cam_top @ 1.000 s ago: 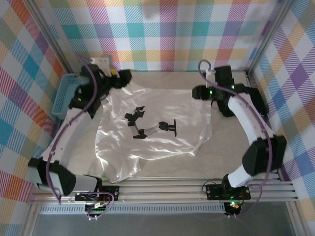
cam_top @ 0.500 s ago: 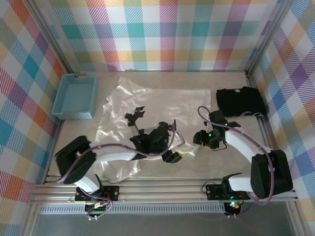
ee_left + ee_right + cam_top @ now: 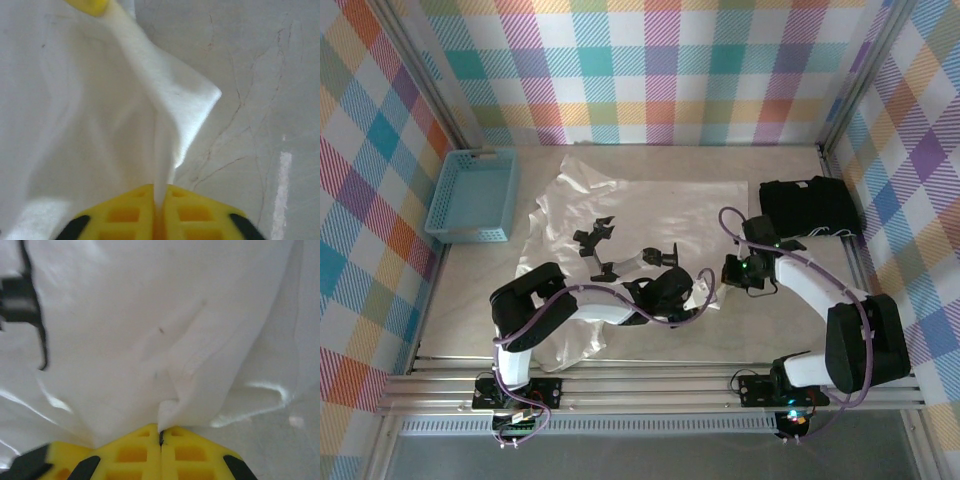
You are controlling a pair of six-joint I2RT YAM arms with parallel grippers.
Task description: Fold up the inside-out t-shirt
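The inside-out t-shirt [image 3: 650, 215] lies spread across the middle of the table, white, shiny and wrinkled, with black print marks showing through. My left gripper [image 3: 701, 291] reaches over its near right part. In the left wrist view the left gripper [image 3: 159, 194] is shut on a raised fold of the t-shirt [image 3: 100, 125]. My right gripper [image 3: 723, 275] sits at the shirt's right edge, close to the left one. In the right wrist view the right gripper [image 3: 161, 432] is shut on a bunched bit of the t-shirt's [image 3: 150, 315] edge.
A blue basket [image 3: 475, 195] stands at the far left. A black folded garment [image 3: 810, 207] lies at the far right, just beyond the right arm. Plaid walls close in three sides. Bare marble table [image 3: 790, 330] shows right of the shirt.
Both arms have come from the shirt's far side to its right near edge. Both grippers, open before, are now shut on the fabric, and the edge there is pulled up.
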